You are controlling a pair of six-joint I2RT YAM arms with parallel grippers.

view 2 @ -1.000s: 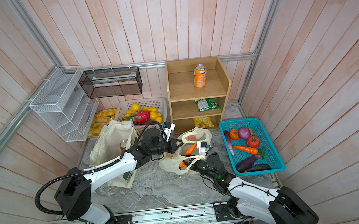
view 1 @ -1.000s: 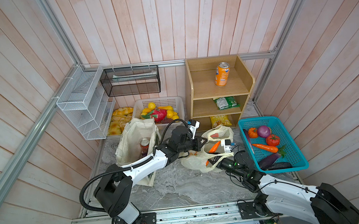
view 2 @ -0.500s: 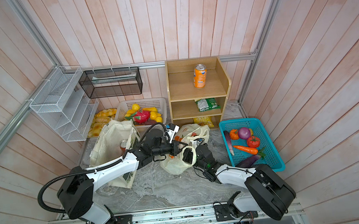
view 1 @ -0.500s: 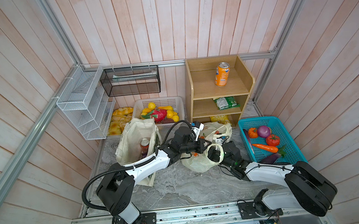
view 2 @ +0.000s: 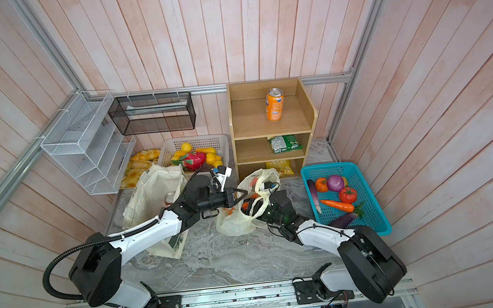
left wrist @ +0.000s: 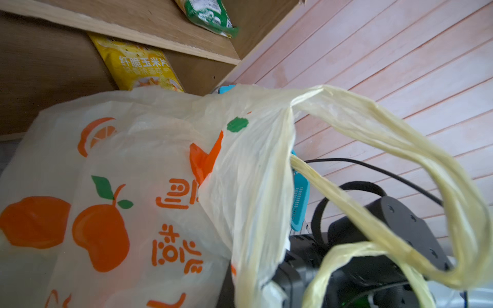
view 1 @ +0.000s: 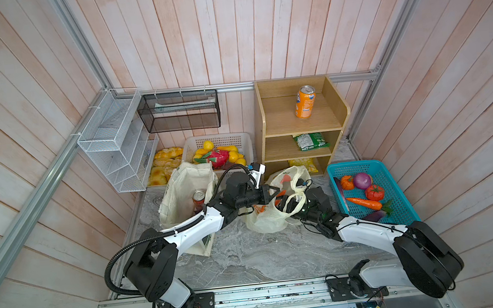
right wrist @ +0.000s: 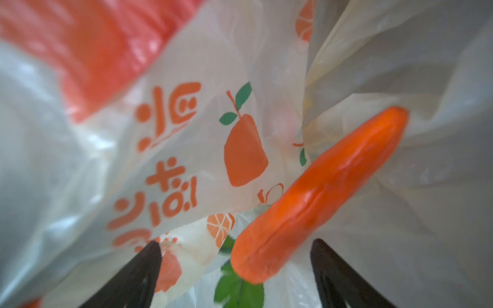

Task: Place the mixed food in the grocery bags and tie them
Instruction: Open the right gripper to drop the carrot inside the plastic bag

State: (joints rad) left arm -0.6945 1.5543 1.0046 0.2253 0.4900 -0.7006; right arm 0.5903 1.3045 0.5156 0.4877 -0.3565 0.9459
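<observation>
right gripper (right wrist: 237, 242) spread, carrot (right wrist: 320, 192) loose in the plastic bag (view 1: 263, 220): back straight out while left gripper (view 1: 274, 192) pinches its rim.

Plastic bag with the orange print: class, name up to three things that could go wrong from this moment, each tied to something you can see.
1. The bag's handle loop drapes over the right arm; pulling out could snag it and drag the plastic bag.
2. The carrot lies within the open right tool; retreating might hook it back out.
3. The left tool seems to pinch only thin rim; it may slip and the mouth collapse.
</observation>
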